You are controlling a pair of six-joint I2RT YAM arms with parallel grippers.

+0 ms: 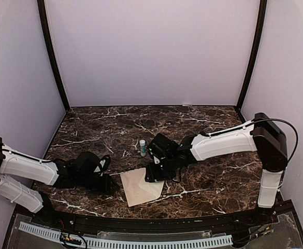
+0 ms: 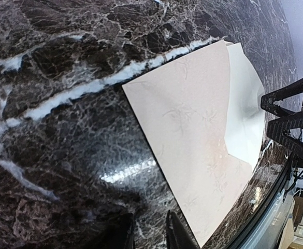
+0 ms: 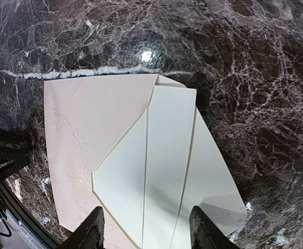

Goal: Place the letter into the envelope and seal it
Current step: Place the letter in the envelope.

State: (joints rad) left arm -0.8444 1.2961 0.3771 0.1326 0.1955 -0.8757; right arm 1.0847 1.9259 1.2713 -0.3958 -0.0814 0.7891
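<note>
Closest in, the envelope (image 1: 135, 189) lies flat on the bench (image 1: 218, 181) at about 6 o'clock, one corner near the front edge. The letter lies over its open flap on the 3 o'clock side, whiter paper with fold lines. Honestly can't tell if the letter is all the way in the pocket. It looks only partly tucked in, so I'd guess the inserting step isn't done. The left end effector (image 2: 148, 236) sits low at the envelope's 9 o'clock, fingers nearly together with only a narrow gap and nothing in it, probably there to pin the envelope if it slides. The right end effector (image 3: 147, 228) hangs right over the envelope, fingers spread wide and gripping nothing, which reads like lining up on the flap. Farther back at 12 o'clock what looks like a glue stick (image 1: 142, 148) stands upright, well apart from the paper, I assume waiting for sealing.
</note>
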